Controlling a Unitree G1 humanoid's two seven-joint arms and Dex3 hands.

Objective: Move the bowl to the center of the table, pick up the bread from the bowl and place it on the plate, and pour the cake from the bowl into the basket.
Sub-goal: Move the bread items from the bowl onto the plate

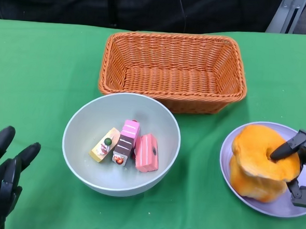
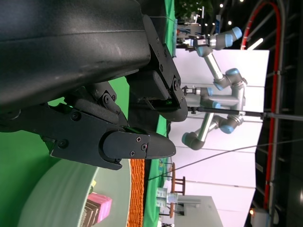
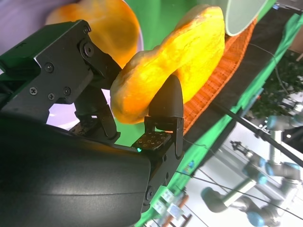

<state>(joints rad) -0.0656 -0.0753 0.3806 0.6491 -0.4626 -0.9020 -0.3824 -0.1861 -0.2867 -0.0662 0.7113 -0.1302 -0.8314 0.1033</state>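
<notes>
The grey-white bowl [image 1: 93, 116] sits in the middle of the green table and holds four toy cakes: a yellow one [image 1: 105, 144], a brown one [image 1: 126, 142] and two pink ones [image 1: 147, 152]. On the right, a lavender plate [image 1: 228, 155] carries an orange bread piece [image 1: 252, 184]. A second bread piece [image 1: 260, 149] is in the air above it. My right hand [image 1: 301, 167] grips that upper bread [image 3: 184, 56] between its fingers [image 3: 166, 101], just over the plate. My left hand [image 1: 1, 180] is open at the lower left, apart from the bowl [image 2: 57, 198].
An orange wicker basket [image 1: 106, 65] stands behind the bowl, with nothing in it. Green cloth covers the table, with bare cloth to the left of the bowl. In the left wrist view, robot arms stand in the room beyond the table.
</notes>
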